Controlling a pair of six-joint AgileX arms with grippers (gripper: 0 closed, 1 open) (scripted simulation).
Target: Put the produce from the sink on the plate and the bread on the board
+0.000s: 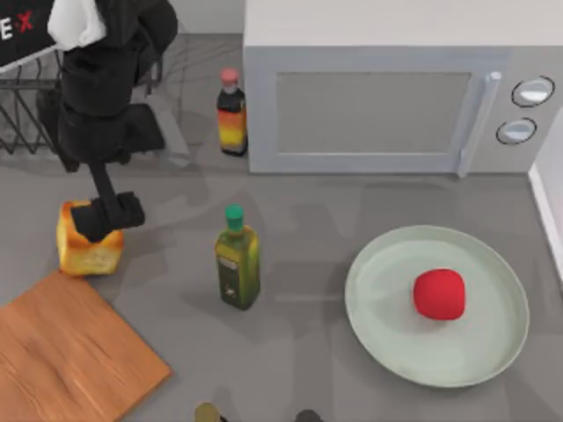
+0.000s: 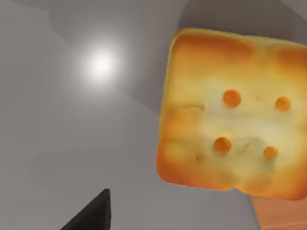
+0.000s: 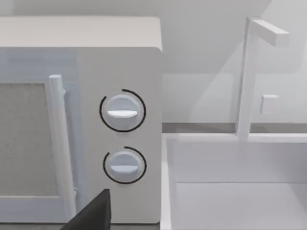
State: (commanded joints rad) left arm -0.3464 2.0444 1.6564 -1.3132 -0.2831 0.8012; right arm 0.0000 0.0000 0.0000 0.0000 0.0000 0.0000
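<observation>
The bread (image 1: 86, 249), a golden cube with a browned top, stands on the grey table just beyond the far corner of the wooden board (image 1: 70, 356). My left gripper (image 1: 107, 216) hangs open right above the bread, not touching it. In the left wrist view the bread (image 2: 230, 115) shows its dotted crust from close up, with one dark fingertip (image 2: 93, 216) beside it and a corner of the board (image 2: 283, 214) past it. The red produce (image 1: 439, 293) lies on the pale green plate (image 1: 378, 308) at the right. The right wrist view shows one fingertip (image 3: 93, 215) of my open right gripper facing the microwave and the sink.
A green-capped oil bottle (image 1: 237, 259) stands mid-table between bread and plate. A red-capped sauce bottle (image 1: 231, 112) stands beside the microwave (image 1: 396, 97) at the back. A wire rack (image 1: 22, 110) is at the back left. The white sink (image 3: 240, 191) lies at the right.
</observation>
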